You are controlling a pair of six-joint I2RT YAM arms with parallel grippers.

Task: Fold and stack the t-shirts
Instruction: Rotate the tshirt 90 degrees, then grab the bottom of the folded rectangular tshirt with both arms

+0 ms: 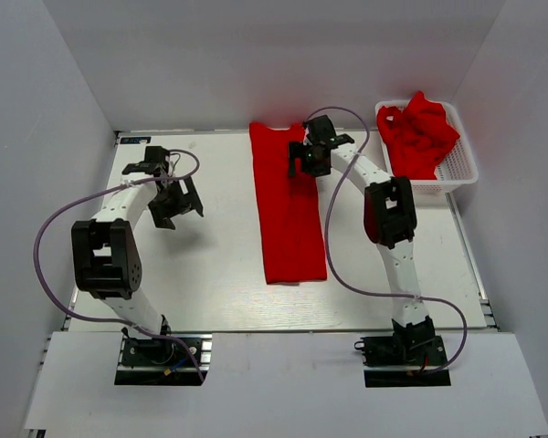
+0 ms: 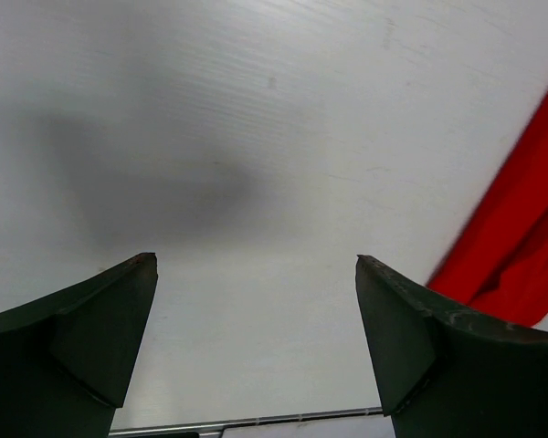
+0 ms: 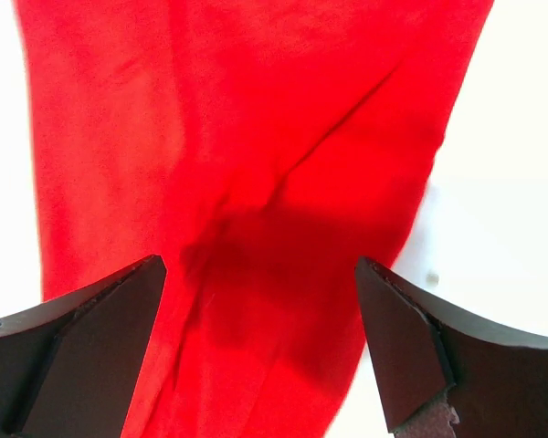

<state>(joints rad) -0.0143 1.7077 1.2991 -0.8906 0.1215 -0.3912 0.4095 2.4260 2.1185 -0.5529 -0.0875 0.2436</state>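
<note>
White table [image 1: 210, 274], left gripper [image 1: 180, 215] and right gripper [image 1: 307, 167] both spread; right should pinch the folded t-shirt [image 1: 288, 228] squarely at its far edge.

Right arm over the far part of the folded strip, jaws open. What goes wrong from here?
1. The right gripper, jaws open above the t-shirt, may pinch only the top layer, so the long fold peels open.
2. The left gripper hovers over the table, off the cloth; a one-sided lift may skew the strip.
</note>
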